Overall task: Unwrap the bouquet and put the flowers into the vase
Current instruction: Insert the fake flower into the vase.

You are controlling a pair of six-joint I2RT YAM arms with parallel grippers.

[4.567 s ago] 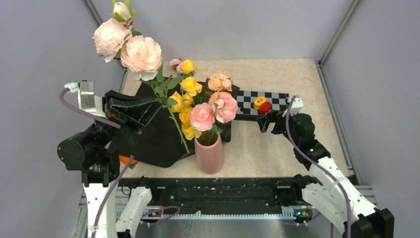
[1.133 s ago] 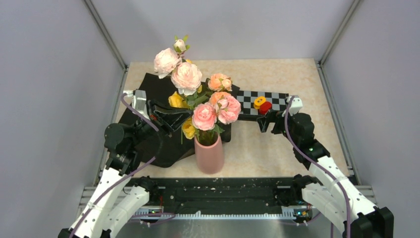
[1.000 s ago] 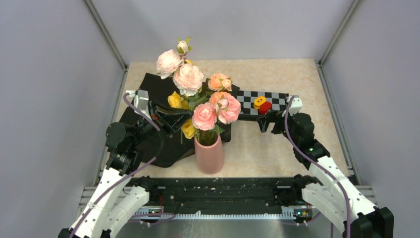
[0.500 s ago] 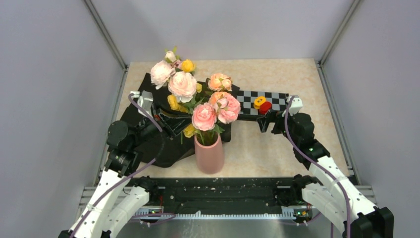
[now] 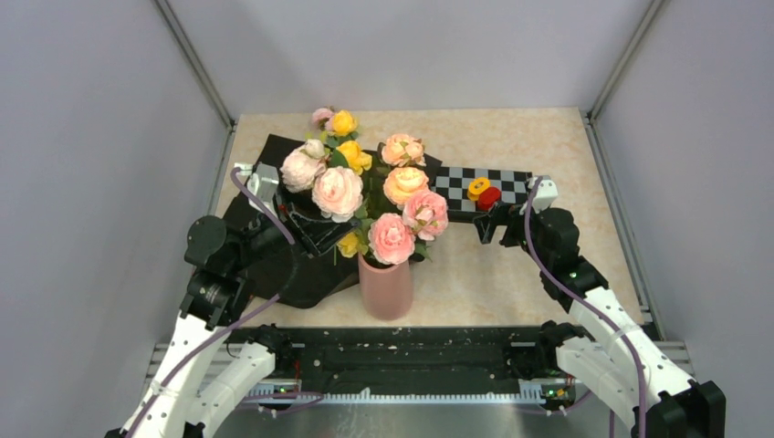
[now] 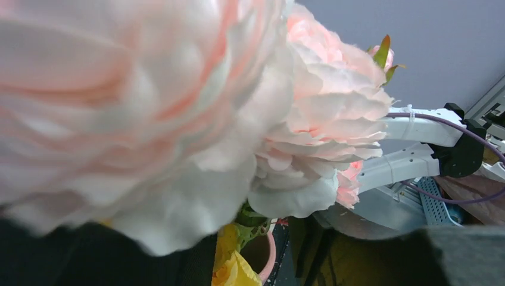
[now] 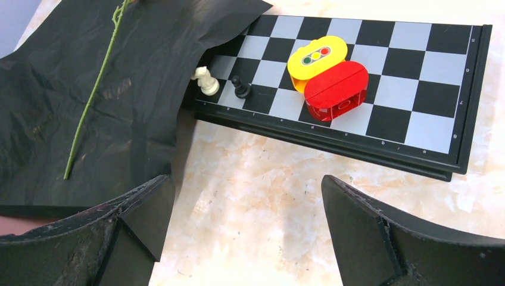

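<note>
The pink vase [image 5: 386, 290] stands at the front centre of the table with pink, peach and yellow flowers [image 5: 394, 239] in it. Two pale pink blooms [image 5: 337, 192] lean out to its left, right above my left gripper [image 5: 336, 237]. In the left wrist view these blooms [image 6: 178, 107] fill the picture. Below them the vase rim [image 6: 271, 262] shows between the parted dark fingers of the left gripper [image 6: 238, 265], which clamp no stem. The bouquet's black wrapping paper [image 5: 274, 269] lies spread open under the left arm. My right gripper [image 5: 486, 224] [image 7: 244, 196] hovers open and empty over bare table.
A chessboard [image 5: 511, 178] [image 7: 411, 77] lies at the back right with a yellow block [image 7: 315, 55], a red block [image 7: 336, 89] and two small chess pieces [image 7: 205, 80]. A bare green stem [image 7: 95, 95] lies on the black paper [image 7: 89, 131].
The pale pink blooms have sunk from high above the vase to the level of the other flowers. My left gripper's jaws have widened. The right arm has not moved.
</note>
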